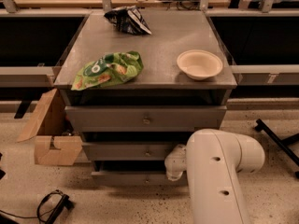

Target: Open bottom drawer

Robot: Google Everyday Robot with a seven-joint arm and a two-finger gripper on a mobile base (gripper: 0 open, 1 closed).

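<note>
The grey cabinet has three drawer fronts. The bottom drawer (126, 178) is the lowest and slimmest front, with a small round knob (147, 180) at its centre. It sits shut or nearly so, with a dark gap above it. My white arm (215, 171) reaches in from the lower right. The gripper (174, 164) is at the arm's end, just right of the knob, between the middle and bottom drawer fronts, and mostly hidden behind the arm.
On the cabinet top (163, 41) lie a green chip bag (108, 69), a dark bag (127, 20) and a beige bowl (200, 63). A cardboard box (49, 134) stands left of the cabinet. A black cable (51, 206) lies on the floor at lower left.
</note>
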